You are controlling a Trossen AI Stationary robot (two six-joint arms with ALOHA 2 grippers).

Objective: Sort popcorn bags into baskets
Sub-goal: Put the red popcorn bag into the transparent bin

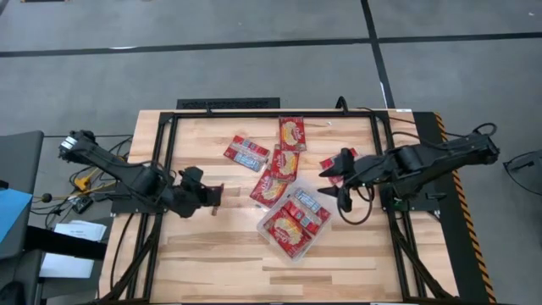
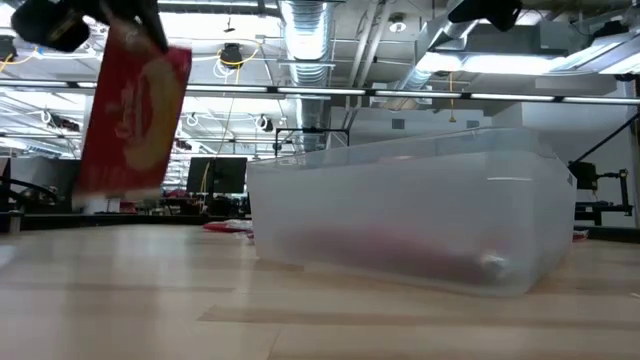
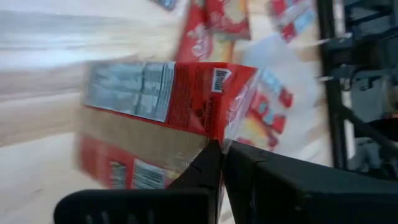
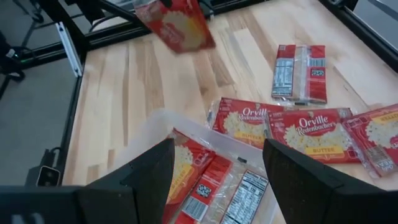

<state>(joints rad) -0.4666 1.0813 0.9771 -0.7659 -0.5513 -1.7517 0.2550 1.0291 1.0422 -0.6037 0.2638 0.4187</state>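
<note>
Because the left end effector (image 3: 221, 155) pinches only the popcorn bag's (image 3: 165, 102) edge at centre-left, it may slip short of the clear tray (image 1: 269, 235); the right end effector (image 4: 214, 180) hovers released above it.

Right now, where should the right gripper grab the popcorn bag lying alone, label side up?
Bring the right gripper straight down from above, pinching across the popcorn bag's short width: it lies flat on the table, wood showing all round.

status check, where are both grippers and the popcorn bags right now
Left gripper shut on a popcorn bag, held above the table left of the clear tray. Right gripper open, empty, right of the tray. Bags in tray, others loose behind it. Path clear.
</note>
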